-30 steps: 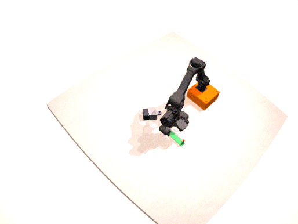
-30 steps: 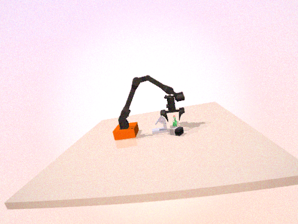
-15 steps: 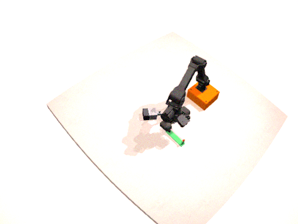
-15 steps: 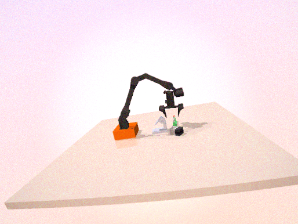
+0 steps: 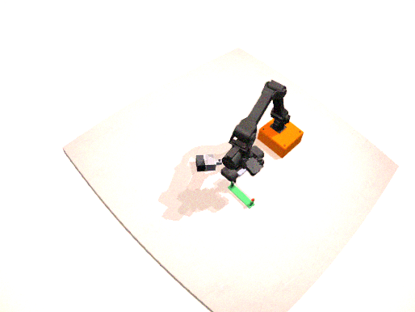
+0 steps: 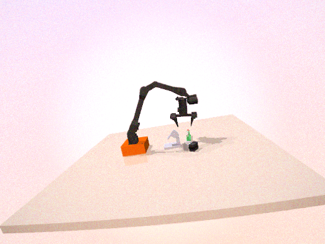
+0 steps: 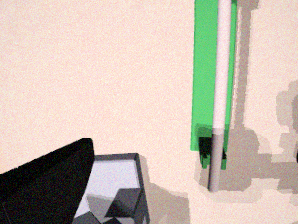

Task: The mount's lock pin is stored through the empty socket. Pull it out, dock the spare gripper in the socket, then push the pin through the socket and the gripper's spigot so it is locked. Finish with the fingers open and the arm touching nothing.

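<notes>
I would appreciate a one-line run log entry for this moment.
gripper: open, empty | position: above green rack | pale rod: along rack | spare gripper: undocked, on table
</notes>
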Robot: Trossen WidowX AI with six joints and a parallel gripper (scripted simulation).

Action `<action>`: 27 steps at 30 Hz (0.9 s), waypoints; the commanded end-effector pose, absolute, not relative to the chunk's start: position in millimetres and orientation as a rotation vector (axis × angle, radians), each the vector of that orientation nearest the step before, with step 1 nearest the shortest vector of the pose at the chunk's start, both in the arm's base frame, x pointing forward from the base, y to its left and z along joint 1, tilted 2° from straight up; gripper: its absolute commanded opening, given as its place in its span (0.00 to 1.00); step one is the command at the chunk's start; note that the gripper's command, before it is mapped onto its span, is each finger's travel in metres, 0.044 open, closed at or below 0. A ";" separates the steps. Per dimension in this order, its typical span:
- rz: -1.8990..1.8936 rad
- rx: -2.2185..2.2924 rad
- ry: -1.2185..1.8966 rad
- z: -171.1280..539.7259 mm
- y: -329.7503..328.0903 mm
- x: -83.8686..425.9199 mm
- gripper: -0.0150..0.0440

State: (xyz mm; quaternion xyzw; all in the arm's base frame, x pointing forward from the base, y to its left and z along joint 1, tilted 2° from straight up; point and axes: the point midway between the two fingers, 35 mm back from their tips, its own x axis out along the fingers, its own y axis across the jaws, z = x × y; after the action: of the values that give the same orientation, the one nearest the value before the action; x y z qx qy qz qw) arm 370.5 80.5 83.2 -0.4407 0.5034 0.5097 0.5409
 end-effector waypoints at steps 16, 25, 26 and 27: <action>1.214 -1.046 1.200 148.1 80.9 367.1 1.00; 0.666 -0.563 1.445 133.6 23.3 381.1 1.00; 0.564 -0.472 1.472 132.0 12.6 382.5 1.00; 0.462 -0.380 1.494 130.4 1.8 383.6 1.00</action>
State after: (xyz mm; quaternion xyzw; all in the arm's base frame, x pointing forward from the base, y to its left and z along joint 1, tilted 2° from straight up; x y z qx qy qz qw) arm 380.3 37.3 137.8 -0.2855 0.6174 0.3394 0.6497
